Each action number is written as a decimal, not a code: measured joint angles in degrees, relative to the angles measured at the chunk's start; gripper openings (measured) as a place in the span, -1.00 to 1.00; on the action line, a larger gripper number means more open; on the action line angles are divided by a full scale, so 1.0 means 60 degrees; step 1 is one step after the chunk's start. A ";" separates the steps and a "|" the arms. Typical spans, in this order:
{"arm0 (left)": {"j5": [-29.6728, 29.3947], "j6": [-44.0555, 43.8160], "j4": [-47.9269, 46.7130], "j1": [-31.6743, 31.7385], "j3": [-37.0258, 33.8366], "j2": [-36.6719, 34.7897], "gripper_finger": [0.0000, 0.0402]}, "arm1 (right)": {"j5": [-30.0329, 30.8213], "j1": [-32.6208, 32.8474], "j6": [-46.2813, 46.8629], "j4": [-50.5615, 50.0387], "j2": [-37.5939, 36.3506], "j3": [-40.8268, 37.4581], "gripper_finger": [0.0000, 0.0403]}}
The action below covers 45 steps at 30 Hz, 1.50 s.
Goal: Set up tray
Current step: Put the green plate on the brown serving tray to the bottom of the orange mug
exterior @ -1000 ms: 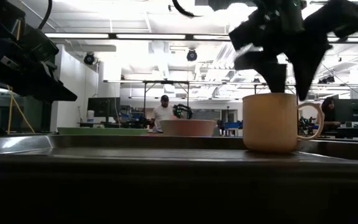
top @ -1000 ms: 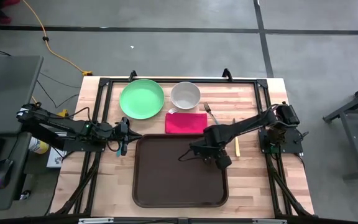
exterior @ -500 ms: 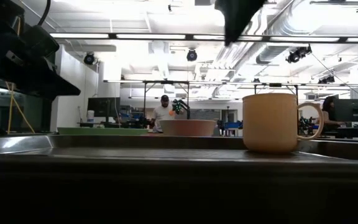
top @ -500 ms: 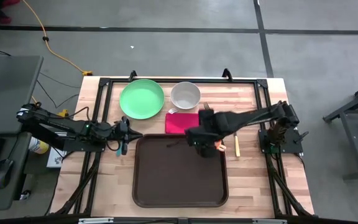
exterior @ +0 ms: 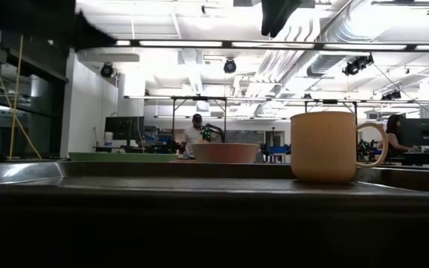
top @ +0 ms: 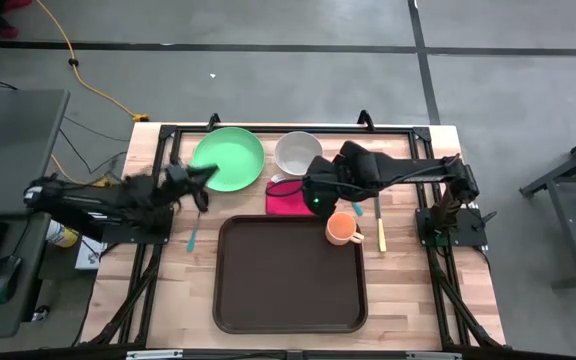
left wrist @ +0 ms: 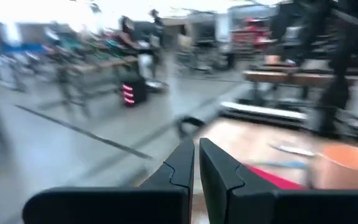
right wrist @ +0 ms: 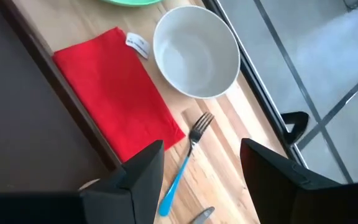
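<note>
The dark brown tray [top: 288, 275] lies at the table's middle near side. An orange mug [top: 343, 230] stands upright on the tray's far right corner, its handle toward the right. My right gripper [right wrist: 201, 180] hangs open above the red napkin [right wrist: 114, 93] and a blue-handled fork [right wrist: 182, 158], touching nothing. My left gripper [left wrist: 196, 163] is shut and empty, raised near the green plate [top: 228, 158] at the far left.
A white bowl [top: 298, 152] stands beside the plate at the far edge. A blue-handled utensil [top: 193, 237] lies left of the tray. A pale wooden-handled utensil [top: 380, 228] lies right of the mug. A black frame [top: 168, 135] rims the table.
My right gripper has risen from the mug and gone toward the far edge, rolling as it went, and now hangs over the napkin. The mug stays upright on the tray. My left gripper has lifted and swung toward the plate, uncovering the blue-handled utensil on the table.
</note>
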 joint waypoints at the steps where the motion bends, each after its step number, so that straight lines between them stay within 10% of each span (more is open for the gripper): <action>1: 0.0006 0.0229 -0.0661 0.0353 0.0513 -0.0067 -0.71 | 0.0056 0.0002 0.0014 -0.0005 0.0000 0.0001 -0.05; 14: 0.1558 0.0215 -0.9523 0.5500 0.6047 0.1362 -0.71 | 0.1284 0.0025 0.0199 -0.0260 -0.0753 -0.0003 -0.05; 25: 0.3357 0.1684 -1.0863 0.8518 0.6136 0.3960 -0.67 | 0.2021 0.0007 0.1115 -0.0276 -0.3911 0.0016 -0.05; 34: 0.7096 0.0624 -1.0296 1.2149 0.6191 0.6502 -0.12 | 0.1723 0.0040 0.0565 -0.0265 -0.4561 0.0016 -0.05; 45: 0.7693 0.0388 -1.1294 1.2335 0.6591 0.7620 0.03 | 0.1851 -0.0492 -0.0609 -0.0258 -0.4927 -0.0003 -0.05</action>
